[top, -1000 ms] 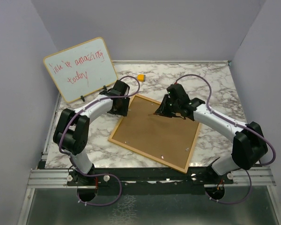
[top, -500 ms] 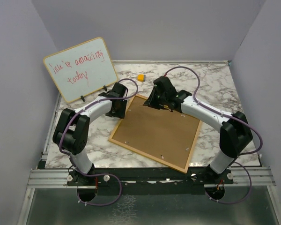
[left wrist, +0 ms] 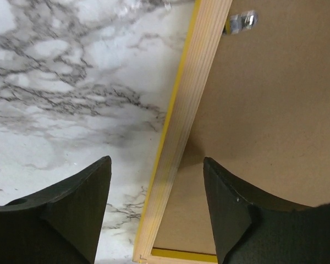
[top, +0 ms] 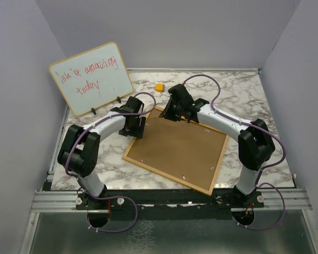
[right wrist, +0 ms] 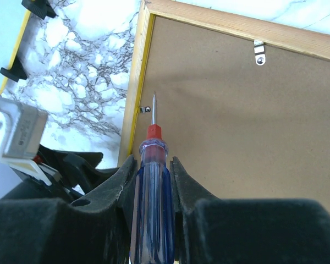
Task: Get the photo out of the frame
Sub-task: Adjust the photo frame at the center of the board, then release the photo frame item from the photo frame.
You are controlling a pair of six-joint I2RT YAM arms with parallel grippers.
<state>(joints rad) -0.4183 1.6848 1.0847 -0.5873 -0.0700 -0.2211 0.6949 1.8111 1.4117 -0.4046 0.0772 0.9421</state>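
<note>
The frame lies face down on the marble table, brown back up, its thin yellow edge showing. The photo is hidden beneath it. My left gripper is open and straddles the frame's left rail near a corner, one finger over the marble and the other over the back, touching neither. In the top view the left gripper is at the frame's far-left side. My right gripper is shut on a blue-handled screwdriver. The screwdriver's tip points at a small metal clip by the left rail.
A whiteboard with red handwriting leans at the back left. A small yellow block lies on the marble behind the frame. Further clips sit along the frame's back. Grey walls close in the table on three sides.
My right arm has swung left and back across the frame with the screwdriver, to its far-left corner. My left gripper has shifted a little onto the frame's edge, and its jaws have widened.
</note>
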